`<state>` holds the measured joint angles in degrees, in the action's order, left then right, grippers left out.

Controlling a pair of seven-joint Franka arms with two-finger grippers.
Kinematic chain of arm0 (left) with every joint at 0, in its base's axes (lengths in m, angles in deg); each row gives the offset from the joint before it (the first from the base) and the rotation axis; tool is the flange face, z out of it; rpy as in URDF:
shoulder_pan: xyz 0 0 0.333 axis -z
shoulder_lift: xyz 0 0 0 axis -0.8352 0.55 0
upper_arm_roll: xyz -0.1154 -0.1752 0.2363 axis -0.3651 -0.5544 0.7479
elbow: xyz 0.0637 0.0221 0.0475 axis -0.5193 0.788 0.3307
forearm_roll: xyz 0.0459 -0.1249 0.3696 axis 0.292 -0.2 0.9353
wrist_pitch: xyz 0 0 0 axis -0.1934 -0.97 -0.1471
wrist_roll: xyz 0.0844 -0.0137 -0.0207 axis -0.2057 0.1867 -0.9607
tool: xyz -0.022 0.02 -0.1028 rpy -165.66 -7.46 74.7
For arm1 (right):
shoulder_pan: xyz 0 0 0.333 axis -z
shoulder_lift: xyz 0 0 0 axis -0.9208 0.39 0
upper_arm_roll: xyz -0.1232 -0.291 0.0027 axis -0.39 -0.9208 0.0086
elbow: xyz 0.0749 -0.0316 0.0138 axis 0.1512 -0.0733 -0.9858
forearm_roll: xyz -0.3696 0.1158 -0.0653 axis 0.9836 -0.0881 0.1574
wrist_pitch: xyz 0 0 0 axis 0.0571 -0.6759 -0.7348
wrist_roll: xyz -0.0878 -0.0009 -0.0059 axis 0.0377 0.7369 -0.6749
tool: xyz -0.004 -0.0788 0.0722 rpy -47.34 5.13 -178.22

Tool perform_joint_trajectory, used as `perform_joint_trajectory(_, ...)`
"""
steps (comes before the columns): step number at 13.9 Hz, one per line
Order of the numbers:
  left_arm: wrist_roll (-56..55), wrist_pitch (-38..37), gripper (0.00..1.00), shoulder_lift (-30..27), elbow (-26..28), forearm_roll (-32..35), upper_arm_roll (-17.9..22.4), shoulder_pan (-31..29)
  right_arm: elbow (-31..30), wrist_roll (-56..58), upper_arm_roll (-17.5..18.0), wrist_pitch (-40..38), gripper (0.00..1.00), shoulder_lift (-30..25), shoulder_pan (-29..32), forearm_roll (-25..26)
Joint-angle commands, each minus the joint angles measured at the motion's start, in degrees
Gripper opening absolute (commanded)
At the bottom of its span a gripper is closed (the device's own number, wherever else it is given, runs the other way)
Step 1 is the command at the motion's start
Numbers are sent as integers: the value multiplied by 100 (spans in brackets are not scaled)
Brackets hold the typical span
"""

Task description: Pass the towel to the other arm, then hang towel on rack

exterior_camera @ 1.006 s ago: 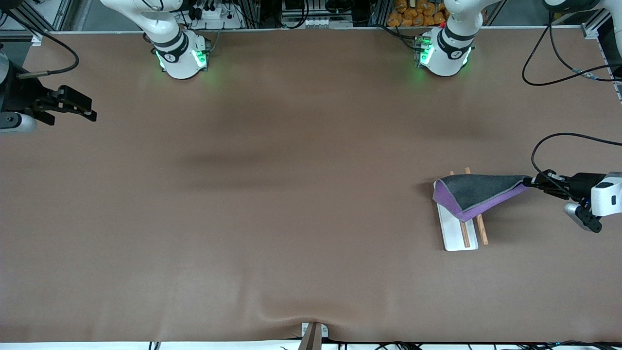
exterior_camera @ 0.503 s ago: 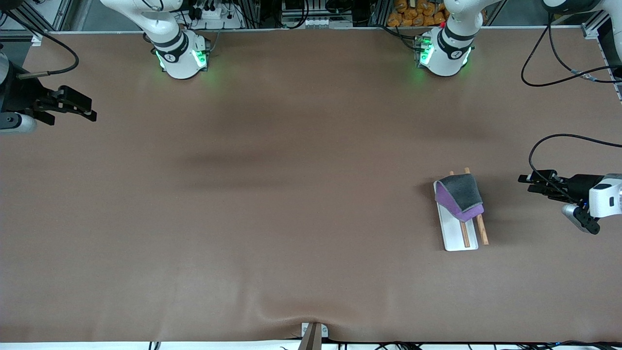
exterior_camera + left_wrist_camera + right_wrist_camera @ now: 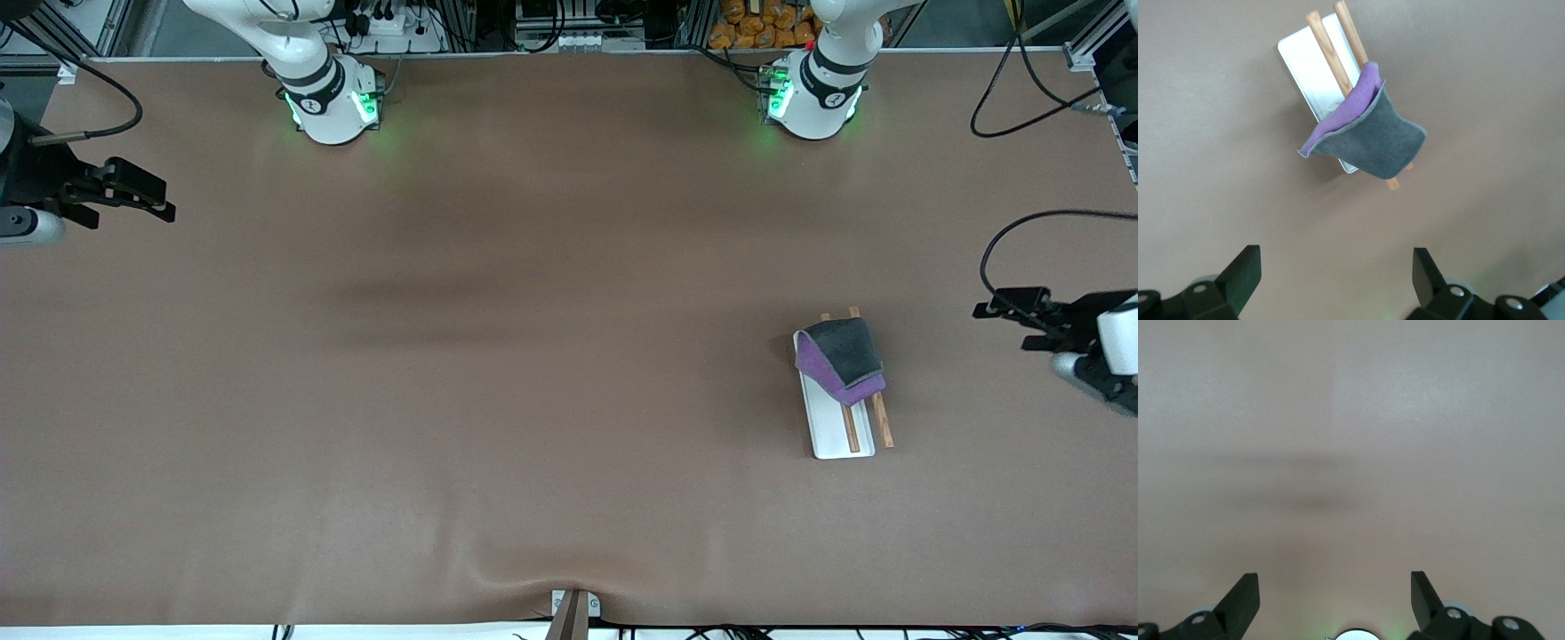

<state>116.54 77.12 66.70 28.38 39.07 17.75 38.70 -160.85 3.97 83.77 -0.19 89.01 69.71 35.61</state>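
The towel, dark grey outside and purple underneath, hangs folded over the two brown rods of the rack, which lies toward the left arm's end of the table. In the left wrist view the towel drapes over the rods above the rack's white base. My left gripper is open and empty, over bare table between the rack and the table's end, apart from the towel; its jaws stand wide. My right gripper waits open and empty at the right arm's end.
The brown table mat is bare around the rack. Black cables loop over the table's corner near the left arm's base. A small metal bracket sits at the table edge nearest the front camera.
My left gripper opened and let go of the towel's corner. The towel dropped into a fold over the rods. The left gripper drew back toward the left arm's end of the table.
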Motion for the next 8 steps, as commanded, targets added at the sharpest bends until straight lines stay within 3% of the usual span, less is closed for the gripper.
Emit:
perform_joint_trajectory(1, -741, -59, 100, -444, 159, 136, 17, 210, 136, 55, 17, -90, 100, 67, 41, 53)
perform_joint_trajectory(8, -2596, -472, 100, -936, 176, 136, 8, 325, 136, 64, 17, -98, 100, 67, 41, 53)
